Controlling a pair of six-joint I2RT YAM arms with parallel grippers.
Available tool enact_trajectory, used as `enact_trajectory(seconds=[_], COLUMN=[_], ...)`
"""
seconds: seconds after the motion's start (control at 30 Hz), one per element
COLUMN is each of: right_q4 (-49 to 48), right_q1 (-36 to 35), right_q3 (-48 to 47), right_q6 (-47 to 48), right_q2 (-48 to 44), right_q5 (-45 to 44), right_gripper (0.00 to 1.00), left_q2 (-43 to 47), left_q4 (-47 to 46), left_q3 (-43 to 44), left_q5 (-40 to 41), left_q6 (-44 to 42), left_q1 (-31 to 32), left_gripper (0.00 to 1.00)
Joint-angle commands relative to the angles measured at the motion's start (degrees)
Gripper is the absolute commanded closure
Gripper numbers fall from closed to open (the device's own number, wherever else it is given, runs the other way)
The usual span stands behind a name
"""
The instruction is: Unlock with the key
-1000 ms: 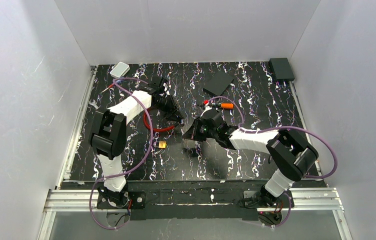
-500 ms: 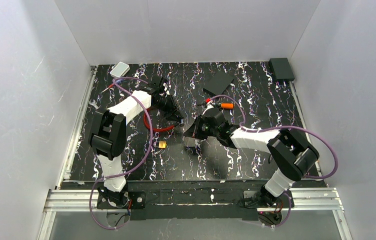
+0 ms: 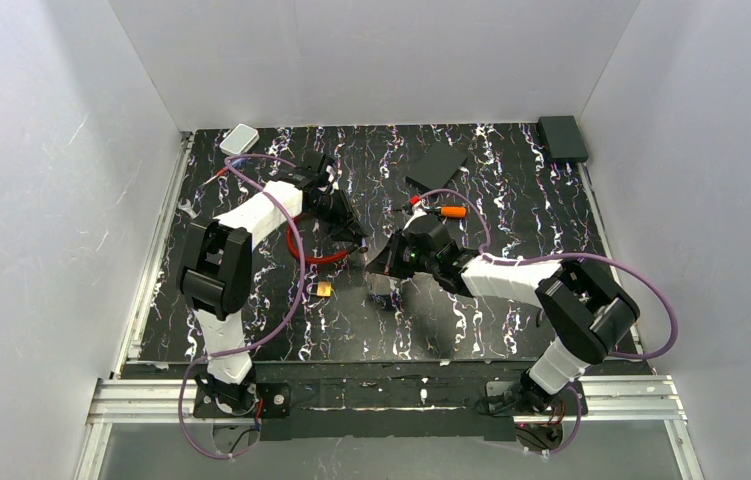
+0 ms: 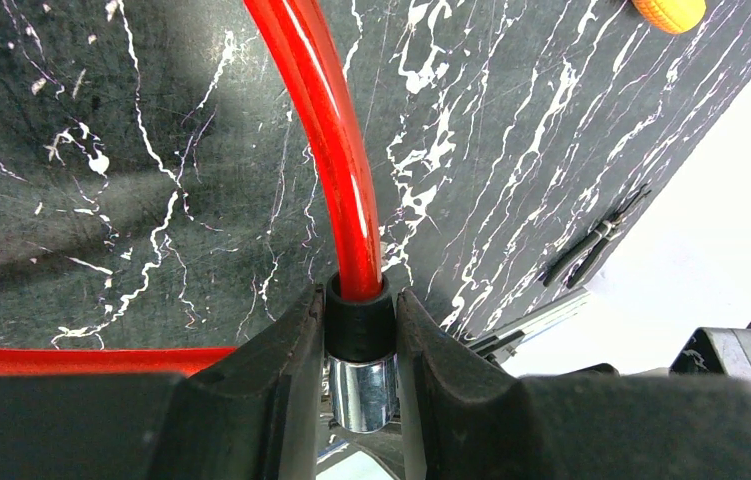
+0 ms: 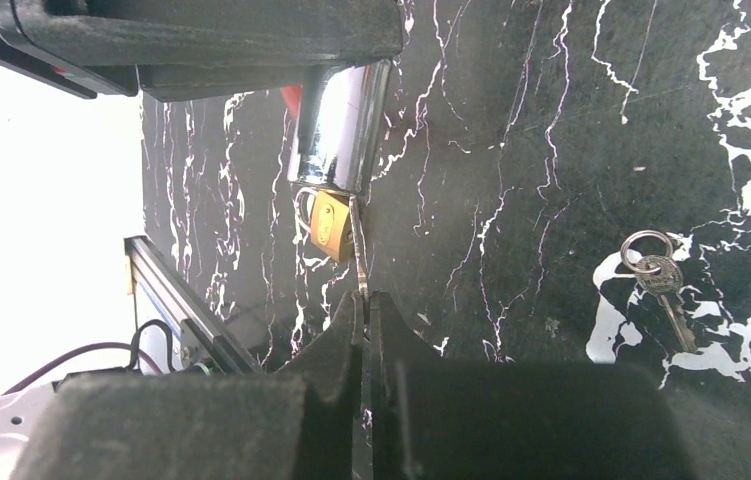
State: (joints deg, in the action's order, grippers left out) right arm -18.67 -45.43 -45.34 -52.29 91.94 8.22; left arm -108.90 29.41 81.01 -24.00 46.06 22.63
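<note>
Right wrist view showed my right pincer (image 5: pixel 364 300) pinched narrow on the key (image 5: pixel 359 245). I held it by the bow, with the thin blade seen edge-on and pointing at the chrome barrel (image 5: pixel 339 125) of the red cable lock (image 4: pixel 323 140). The tip sat right at the barrel's end face, and I could not tell whether it had entered the keyway or only touched the rim. My left pincer (image 4: pixel 361 312) was clamped on the lock's black collar (image 4: pixel 358 335), holding the barrel off the counter (image 5: pixel 551 150) with its end turned toward the key. A small brass padlock (image 5: pixel 327 225) lay on the counter behind the blade, apart from it. A spare ring of keys (image 5: pixel 659 275) lay well off to the side. I judged the step in hand to be insertion: the lock was presented, the key was aligned or nearly so, and nothing had been turned. The next move called for a short, straight push along the barrel's axis with the left pincer holding firm. A twist should come only once the blade was seated, since any sideways drift could make it skid off the chrome.
</note>
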Motion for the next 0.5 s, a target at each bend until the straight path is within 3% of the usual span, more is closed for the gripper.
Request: enact_trajectory(seconds=[0.0, 0.47], right_q4=[-2.96, -3.03], right_q1=[0.17, 0.21], right_q3=[-2.56, -2.21], right_q6=[0.67, 0.74], right_q2=[-2.38, -2.17], right_q5=[0.92, -0.77], right_gripper=[0.99, 0.99], left_q2=[4.07, 4.31], left_q4=[1.2, 1.18], left_q3=[-0.43, -0.74], left_q5=[0.14, 0.27], left_q6=[-0.71, -0.71], left_q1=[-0.08, -0.07], left_gripper=[1.0, 1.0])
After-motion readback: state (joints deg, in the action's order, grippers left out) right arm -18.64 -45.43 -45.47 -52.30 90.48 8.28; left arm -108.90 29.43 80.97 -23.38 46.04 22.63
